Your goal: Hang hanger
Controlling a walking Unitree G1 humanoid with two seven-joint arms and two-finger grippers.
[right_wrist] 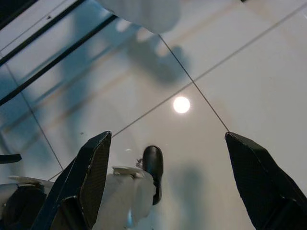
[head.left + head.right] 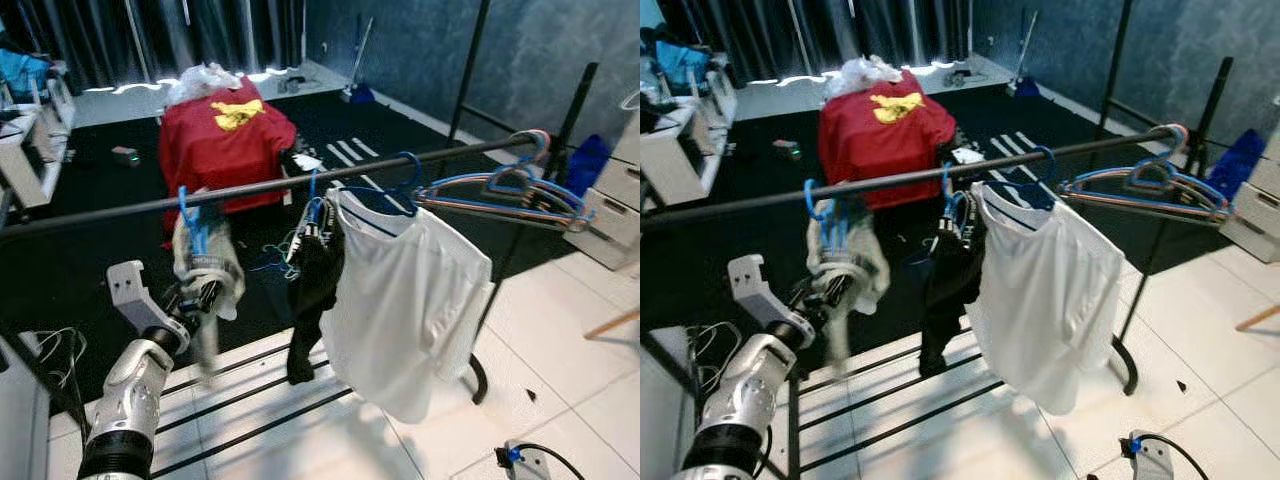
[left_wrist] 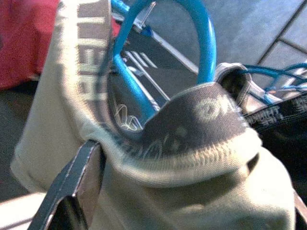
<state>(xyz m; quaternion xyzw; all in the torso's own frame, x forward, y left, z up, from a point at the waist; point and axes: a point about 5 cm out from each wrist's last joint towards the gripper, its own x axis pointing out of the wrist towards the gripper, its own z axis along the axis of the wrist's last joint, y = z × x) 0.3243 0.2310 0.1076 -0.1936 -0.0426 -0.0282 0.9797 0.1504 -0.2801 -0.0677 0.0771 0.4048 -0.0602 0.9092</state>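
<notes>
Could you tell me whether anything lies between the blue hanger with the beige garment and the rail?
Nothing visible does: the blue hanger is hooked over the black rail, left of the black garment, with the left pincer at the beige garment.

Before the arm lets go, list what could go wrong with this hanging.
1. The blue hanger hooks the rail right where the left gripper holds the beige garment; pulling away could snag the cloth and unhook it.
2. The black garment and white T-shirt hang close by and could get knocked.
</notes>
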